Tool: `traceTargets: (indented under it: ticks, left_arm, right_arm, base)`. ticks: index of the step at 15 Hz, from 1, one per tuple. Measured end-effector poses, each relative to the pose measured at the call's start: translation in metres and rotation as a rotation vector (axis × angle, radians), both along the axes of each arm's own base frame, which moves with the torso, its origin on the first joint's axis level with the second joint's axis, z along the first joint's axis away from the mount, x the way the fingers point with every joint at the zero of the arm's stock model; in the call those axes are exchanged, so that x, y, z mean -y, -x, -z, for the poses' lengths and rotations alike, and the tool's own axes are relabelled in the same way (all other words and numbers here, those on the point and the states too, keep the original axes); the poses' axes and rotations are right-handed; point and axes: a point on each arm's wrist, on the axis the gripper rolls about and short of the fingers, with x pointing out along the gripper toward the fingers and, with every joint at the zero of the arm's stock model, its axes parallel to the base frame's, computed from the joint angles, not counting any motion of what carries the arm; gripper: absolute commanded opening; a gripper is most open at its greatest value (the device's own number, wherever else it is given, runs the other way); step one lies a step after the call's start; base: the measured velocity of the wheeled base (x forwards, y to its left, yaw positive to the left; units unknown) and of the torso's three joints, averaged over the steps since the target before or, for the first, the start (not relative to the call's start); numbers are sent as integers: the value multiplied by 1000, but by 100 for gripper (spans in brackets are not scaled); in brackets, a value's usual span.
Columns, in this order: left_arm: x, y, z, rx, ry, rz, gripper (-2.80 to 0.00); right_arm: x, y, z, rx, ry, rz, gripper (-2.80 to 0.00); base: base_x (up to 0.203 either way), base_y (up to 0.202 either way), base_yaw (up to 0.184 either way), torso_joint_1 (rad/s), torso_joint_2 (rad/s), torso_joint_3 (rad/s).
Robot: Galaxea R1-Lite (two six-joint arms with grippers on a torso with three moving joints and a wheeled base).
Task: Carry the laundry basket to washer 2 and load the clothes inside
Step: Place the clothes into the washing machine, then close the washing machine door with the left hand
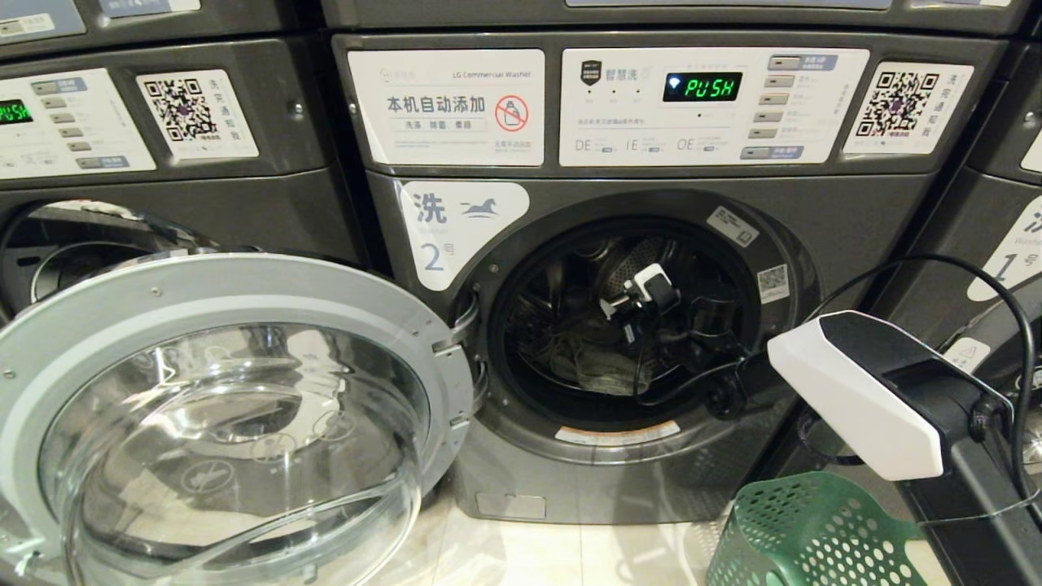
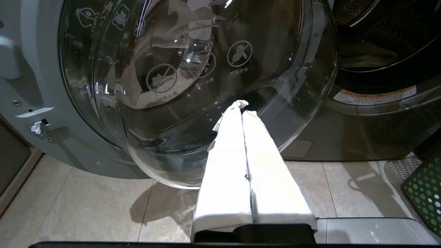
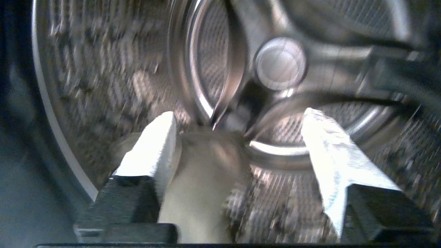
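Note:
Washer 2 (image 1: 822, 216) stands in front of me with its round glass door (image 1: 220, 407) swung wide to the left. My right arm reaches through the opening, and my right gripper (image 3: 241, 137) is open deep inside the steel drum (image 3: 103, 75). A pale, blurred fold of the clothes (image 3: 200, 186) lies between its fingers, against one finger and well clear of the other. In the head view the grey-green clothes (image 1: 590, 362) lie on the drum's bottom. The green laundry basket (image 1: 814, 529) sits on the floor at the lower right. My left gripper (image 2: 242, 107) is shut and empty, pointing at the door glass (image 2: 193, 69).
Like washers stand on both sides, the left one (image 1: 73, 236) also open. The open door takes up the floor space at the left. Beige tiles (image 2: 86, 206) run in front of the machines. Black cables (image 1: 1009, 325) loop off my right arm by the opening.

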Motion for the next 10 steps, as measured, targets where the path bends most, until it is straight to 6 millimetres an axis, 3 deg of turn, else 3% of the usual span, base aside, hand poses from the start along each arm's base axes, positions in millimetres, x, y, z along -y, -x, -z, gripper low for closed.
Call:
traceTargets:
  ticks: [5,10]
  left_arm:
    - [0,0,0,0,0,0,-280]
    - [0,0,0,0,0,0,-280]
  right_arm:
    - [7,30,8,-146,30,-2,0]
    - [17,67,-8,-363,41,-42,0]
  base:
    - [0,0,0,0,0,0]
    - [0,0,0,0,0,0]
